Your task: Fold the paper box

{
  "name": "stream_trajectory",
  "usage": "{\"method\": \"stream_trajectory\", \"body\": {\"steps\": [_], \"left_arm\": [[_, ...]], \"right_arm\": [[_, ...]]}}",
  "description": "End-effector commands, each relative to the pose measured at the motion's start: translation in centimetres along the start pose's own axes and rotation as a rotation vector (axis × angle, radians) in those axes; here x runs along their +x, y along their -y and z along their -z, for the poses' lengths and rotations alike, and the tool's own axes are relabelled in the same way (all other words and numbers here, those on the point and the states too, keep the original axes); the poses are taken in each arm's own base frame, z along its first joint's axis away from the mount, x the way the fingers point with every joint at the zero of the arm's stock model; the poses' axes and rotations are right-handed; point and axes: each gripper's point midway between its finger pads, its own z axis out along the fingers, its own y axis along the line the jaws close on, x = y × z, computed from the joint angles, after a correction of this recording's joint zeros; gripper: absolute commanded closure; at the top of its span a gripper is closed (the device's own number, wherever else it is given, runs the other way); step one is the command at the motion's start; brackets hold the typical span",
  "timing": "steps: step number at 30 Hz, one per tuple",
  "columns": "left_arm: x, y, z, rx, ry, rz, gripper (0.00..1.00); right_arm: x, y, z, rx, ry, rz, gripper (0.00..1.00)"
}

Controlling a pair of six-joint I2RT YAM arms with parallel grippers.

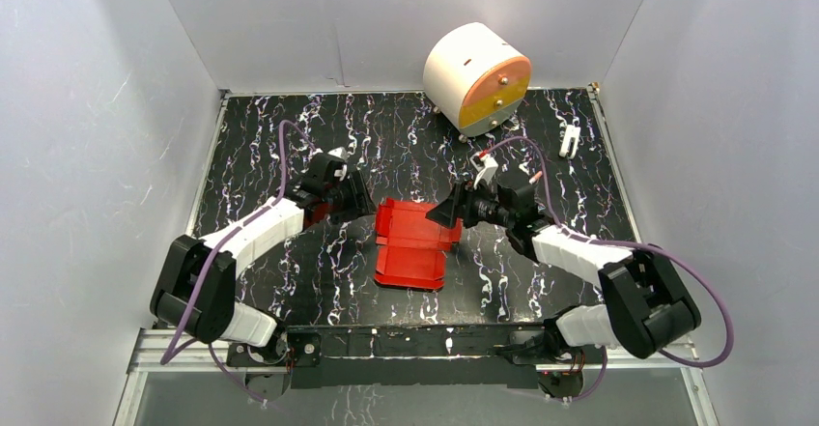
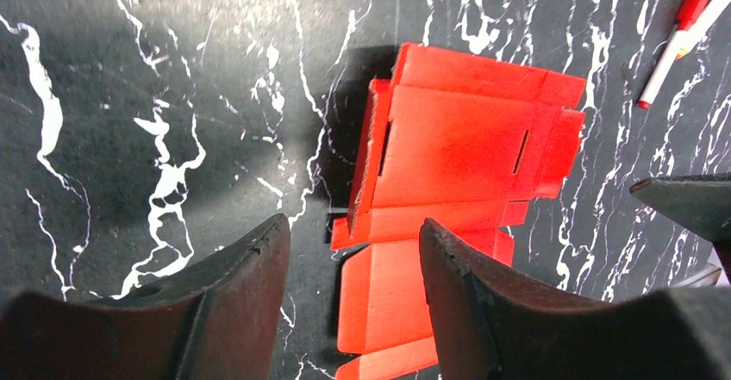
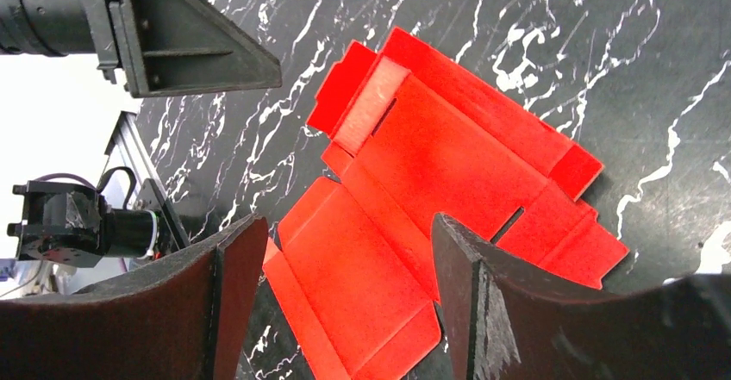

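The box is lying mid-table as a mostly flat red sheet, its long axis running from the arms toward the back wall, with one side flap tilting up. The left gripper and right gripper are flanking its far end, both with fingers spread apart and gripping nothing. A pen is lying just behind the right gripper. A rounded small chest of drawers is standing at the back edge, drawer fronts forward, its contents hidden.
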Motion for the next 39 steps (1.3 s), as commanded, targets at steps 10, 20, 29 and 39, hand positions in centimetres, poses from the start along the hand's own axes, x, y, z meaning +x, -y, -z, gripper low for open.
{"method": "stream_trajectory", "body": {"steps": [10, 20, 29, 39], "left_arm": [[5.2, 0.1, -1.3, 0.13, -0.177, 0.128, 0.4], [6.6, 0.8, -2.5, 0.192, -0.253, 0.175, 0.39], [6.4, 2.5, -1.6, 0.277, -0.253, 0.227, 0.49], [5.6, 4.2, -0.8, 0.257, -0.177, 0.14, 0.67]], "right_arm": [[2.2, 2.2, -2.4, 0.053, -0.061, -0.122, 0.27], [4.6, 4.3, -2.8, 0.107, -0.109, -0.159, 0.28], [6.0, 5.3, -3.0, 0.141, -0.132, -0.175, 0.3], [7.0, 6.0, -3.4, 0.188, -0.162, -0.166, 0.31]]}}
